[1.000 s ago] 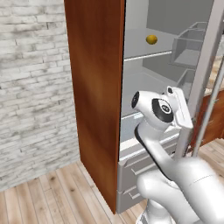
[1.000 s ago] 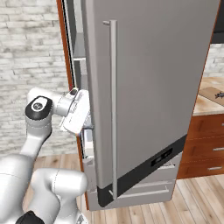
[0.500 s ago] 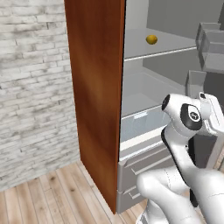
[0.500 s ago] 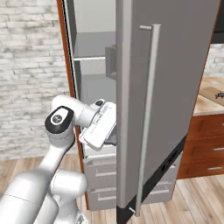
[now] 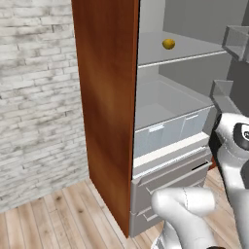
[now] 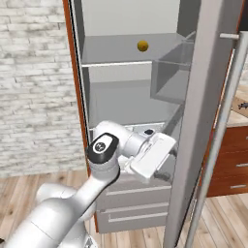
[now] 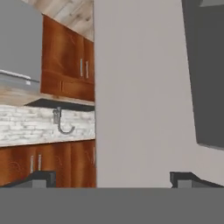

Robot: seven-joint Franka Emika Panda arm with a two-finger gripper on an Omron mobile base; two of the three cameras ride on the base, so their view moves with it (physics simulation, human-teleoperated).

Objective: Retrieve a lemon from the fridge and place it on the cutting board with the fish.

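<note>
- The lemon (image 5: pixel 168 44) lies on the upper shelf (image 5: pixel 194 48) of the fridge (image 6: pixel 121 97), toward the back, with nothing touching it. It is roundish, so no long axis or pointing direction can be read.
- The fridge stands open. Below the lemon's shelf is a pale compartment, and below that a clear-fronted crisper drawer (image 5: pixel 170 136); two grey outer drawers (image 5: pixel 165 185) sit lowest.
- The fridge door (image 6: pixel 203 121) is swung out, its edge toward the right base camera, with the long vertical bar handle (image 6: pixel 220 140) on its outer face. Door bins (image 6: pixel 172 72) project from its inner face at about the lemon's height.
- The gripper (image 6: pixel 167 162) is well below the lemon, close to the door's inner face at crisper-drawer height.
- In the hand view the gripper (image 7: pixel 113 177) faces the door's flat grey surface; the fingertips (image 7: pixel 37 177) stand wide apart with nothing between them.
- The hand view additionally shows wood cabinets (image 7: pixel 65 65), a brick backsplash (image 7: pixel 26 124) and a curved faucet (image 7: pixel 61 122) past the door's edge.
- A wood side panel (image 5: pixel 104 97) flanks the fridge in the left base view.
</note>
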